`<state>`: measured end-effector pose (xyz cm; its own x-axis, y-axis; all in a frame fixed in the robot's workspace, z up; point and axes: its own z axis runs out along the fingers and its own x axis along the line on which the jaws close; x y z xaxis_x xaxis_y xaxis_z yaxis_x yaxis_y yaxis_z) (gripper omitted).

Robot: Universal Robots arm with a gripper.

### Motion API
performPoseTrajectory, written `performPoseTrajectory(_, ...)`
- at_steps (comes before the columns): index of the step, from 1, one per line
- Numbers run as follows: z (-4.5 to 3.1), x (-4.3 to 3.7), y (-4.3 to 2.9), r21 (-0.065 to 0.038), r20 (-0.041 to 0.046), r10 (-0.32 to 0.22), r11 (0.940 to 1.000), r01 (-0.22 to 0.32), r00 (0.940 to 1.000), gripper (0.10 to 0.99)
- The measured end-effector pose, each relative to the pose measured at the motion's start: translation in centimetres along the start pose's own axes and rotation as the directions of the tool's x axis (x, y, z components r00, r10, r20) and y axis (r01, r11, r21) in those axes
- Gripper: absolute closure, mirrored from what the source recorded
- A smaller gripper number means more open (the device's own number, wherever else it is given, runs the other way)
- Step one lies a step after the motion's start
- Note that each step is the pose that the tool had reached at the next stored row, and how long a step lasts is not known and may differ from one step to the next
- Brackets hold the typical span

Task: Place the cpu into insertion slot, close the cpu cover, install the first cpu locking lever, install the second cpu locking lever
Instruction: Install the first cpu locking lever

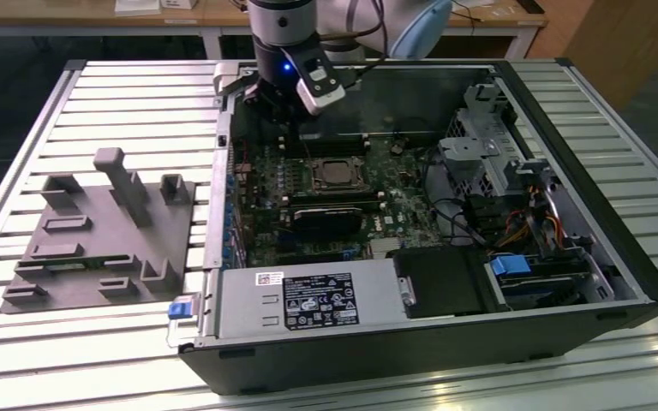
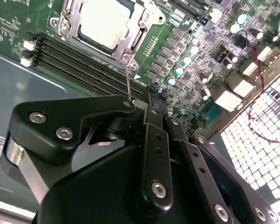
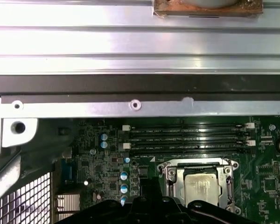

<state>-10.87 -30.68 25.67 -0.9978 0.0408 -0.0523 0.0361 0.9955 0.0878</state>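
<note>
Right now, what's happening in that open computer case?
The arm's hand hangs above the far edge of the motherboard; whether it holds anything I can't tell. The cpu already sits in the insertion slot, with the cpu cover closed down around it. A thin locking lever reaches from the socket's corner toward the hand.

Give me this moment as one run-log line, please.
cpu: seated in insertion slot | cpu cover: closed over it | gripper: above memory slots, whether holding anything cannot be told

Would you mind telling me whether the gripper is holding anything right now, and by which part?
It cannot be told. The gripper hangs above the motherboard; the cpu already sits in the insertion slot.
</note>
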Motion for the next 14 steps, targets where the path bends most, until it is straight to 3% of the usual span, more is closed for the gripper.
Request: performPoseTrajectory(14,0.32,0.09,0.76,0.0,-0.001,0.0,1.0,0.0,1.0,0.98)
